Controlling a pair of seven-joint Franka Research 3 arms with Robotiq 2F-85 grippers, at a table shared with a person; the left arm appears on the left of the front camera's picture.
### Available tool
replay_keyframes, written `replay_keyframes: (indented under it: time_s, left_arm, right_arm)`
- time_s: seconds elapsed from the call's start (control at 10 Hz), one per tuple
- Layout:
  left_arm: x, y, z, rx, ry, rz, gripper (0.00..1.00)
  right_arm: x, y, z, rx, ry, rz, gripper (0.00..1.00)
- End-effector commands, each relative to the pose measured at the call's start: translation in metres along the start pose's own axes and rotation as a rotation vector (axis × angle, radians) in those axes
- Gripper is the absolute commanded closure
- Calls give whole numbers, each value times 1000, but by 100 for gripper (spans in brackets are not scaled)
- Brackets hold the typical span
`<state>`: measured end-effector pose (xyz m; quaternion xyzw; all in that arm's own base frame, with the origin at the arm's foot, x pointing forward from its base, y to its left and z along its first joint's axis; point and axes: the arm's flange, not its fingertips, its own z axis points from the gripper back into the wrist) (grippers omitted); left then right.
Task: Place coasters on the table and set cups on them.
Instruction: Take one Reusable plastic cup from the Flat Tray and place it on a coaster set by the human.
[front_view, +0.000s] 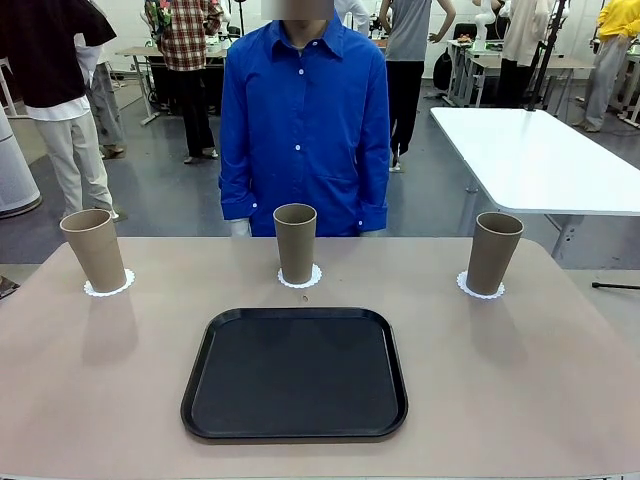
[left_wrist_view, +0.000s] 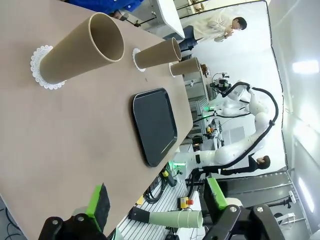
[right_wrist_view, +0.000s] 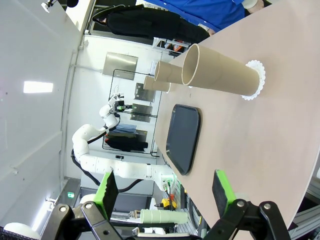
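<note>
Left gripper (left_wrist_view: 157, 200) sits w/ jaws spread wide, green pads (left_wrist_view: 101, 199) apart, nothing between them, off the table (front_view: 90, 390) edge. Right gripper (right_wrist_view: 167, 192) likewise wide open & empty, pads (right_wrist_view: 222, 190) apart, also beyond the table edge. Three cups stand upright on the table's far half, each on its own coaster: left cup (front_view: 94, 250) on left coaster (front_view: 108, 290) near the left edge, mid cup (front_view: 295, 243) on mid coaster (front_view: 300, 279) just in front of the person (front_view: 305, 120) in a blue shirt, right cup (front_view: 494, 252) on right coaster (front_view: 479, 289) near the right edge. Lacy rims peek out round each base. Cups well apart from each other, roughly in a row. Black tray (front_view: 295, 373) lies flat at table centre, nearer the robot side, just in front of the mid cup, not touching it; nothing on it. Tiny dark speck on the table betw. mid coaster & tray, can't tell what. Left wrist view has the left cup closest, w/ its coaster under the base, tray beyond. Right wrist view has the right cup closest, on its coaster, the other two lined up behind it.
</note>
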<state>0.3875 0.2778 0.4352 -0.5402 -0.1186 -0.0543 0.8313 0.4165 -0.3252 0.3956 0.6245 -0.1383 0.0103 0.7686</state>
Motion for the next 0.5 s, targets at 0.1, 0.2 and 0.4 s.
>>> replay_keyframes:
  time_s: [0.1, 0.2, 0.4]
  left_arm:
    - [-1, 0, 0, -19, -14, 3, 0]
    - [-1, 0, 0, -19, -14, 3, 0]
    - [-1, 0, 0, -19, -14, 3, 0]
  right_arm:
    - [-1, 1, -2, -4, -1, -2, 0]
    - [-1, 1, -2, -4, -1, -2, 0]
    - [-1, 1, -2, -4, -1, -2, 0]
